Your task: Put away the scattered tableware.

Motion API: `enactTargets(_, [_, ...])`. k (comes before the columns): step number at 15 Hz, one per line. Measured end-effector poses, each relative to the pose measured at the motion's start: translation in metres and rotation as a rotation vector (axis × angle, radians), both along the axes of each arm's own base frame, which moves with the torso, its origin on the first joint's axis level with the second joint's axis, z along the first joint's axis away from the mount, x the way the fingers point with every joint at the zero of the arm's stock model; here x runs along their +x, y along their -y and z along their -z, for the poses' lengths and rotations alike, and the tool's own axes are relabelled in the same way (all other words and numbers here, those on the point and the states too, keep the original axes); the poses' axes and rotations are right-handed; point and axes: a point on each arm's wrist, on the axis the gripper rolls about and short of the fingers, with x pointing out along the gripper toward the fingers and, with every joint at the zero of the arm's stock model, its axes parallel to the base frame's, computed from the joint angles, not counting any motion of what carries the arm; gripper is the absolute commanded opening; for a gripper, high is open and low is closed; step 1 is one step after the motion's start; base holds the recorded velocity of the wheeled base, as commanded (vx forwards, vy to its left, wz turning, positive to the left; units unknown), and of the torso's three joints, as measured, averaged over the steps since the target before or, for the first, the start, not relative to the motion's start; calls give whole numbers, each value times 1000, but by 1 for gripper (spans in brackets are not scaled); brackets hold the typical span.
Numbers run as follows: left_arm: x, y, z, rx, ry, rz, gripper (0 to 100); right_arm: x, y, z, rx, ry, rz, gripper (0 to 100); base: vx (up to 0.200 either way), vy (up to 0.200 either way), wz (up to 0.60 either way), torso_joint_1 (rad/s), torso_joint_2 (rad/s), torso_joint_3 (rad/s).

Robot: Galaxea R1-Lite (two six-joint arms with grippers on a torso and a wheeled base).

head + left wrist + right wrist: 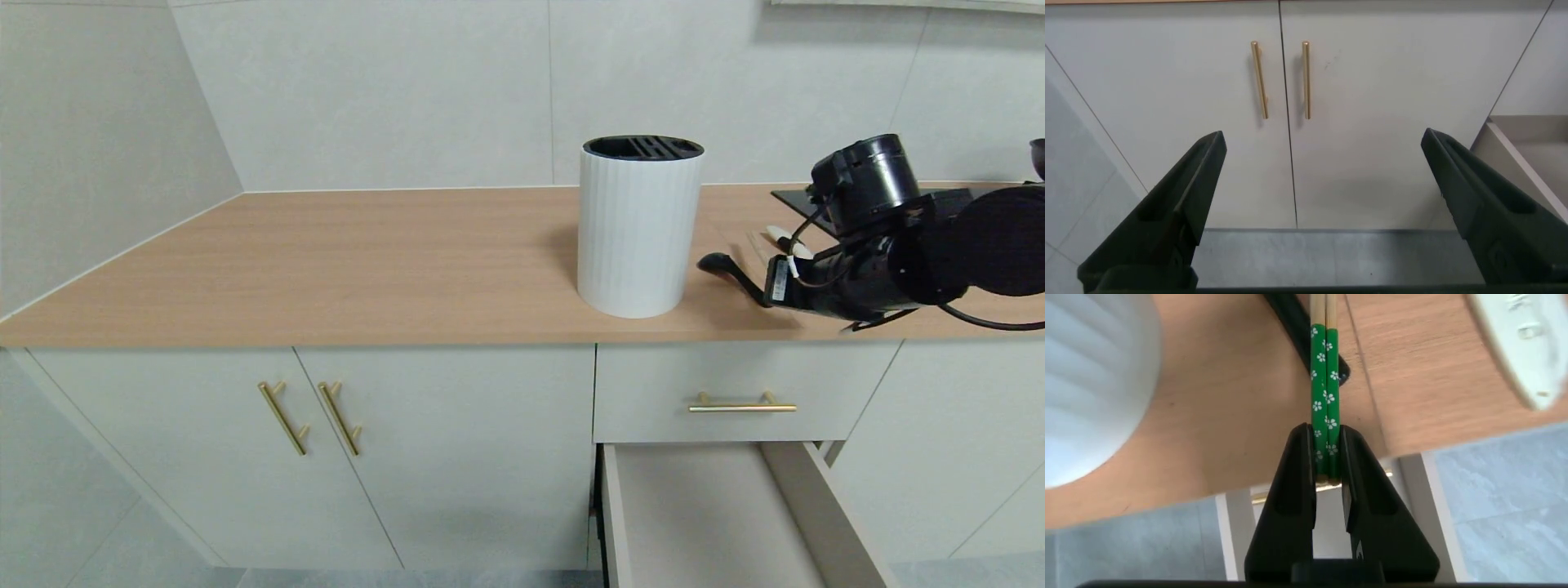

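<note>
- From the head: white ribbed holder (641,229) upright on the wooden counter (367,261); right arm (865,269) low over the counter just right of the holder; a black utensil (718,263) between arm and holder.
- Below the holder and slightly right: a closed drawer (816,371), and under it an open drawer (710,514). Below and left of the holder: two cabinet doors (204,457).
- Plain from the right wrist, too small to tell from the head: right gripper (1327,453) pressed onto a pair of green chopsticks (1323,392), pinching them side by side.
- Gripped at the green, flowered end, right at the counter's front edge; bare wooden ends pointing away from the gripper.
- Long axis running from the front edge inward across the counter, passing just beside the holder and apart from it.
- Crossing above the black utensil's handle; touching or not, cannot tell. A white utensil (1523,343) on the side of the chopsticks away from the holder.
- From the left wrist: left gripper (1323,143) spread wide, fingers (1184,212) well apart, low in front of the cabinet doors, facing two gold handles (1260,79), a corner of the open drawer to one side.
</note>
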Motion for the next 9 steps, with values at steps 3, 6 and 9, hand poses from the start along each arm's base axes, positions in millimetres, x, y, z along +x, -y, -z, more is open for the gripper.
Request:
enactTargets(3, [0,0,0,0,0,0,100,-35,8,-19,8,1,-30,0,0,0,0,0,0,0])
enactTargets(6, [0,0,0,0,0,-1,100,-82,12,-35,25,-32,-120,0,0,0,0,0,0,0])
enactTargets(9, [0,0,0,0,0,0,100,-133,14,-42,29,-105,-250,0,0,0,0,0,0,0])
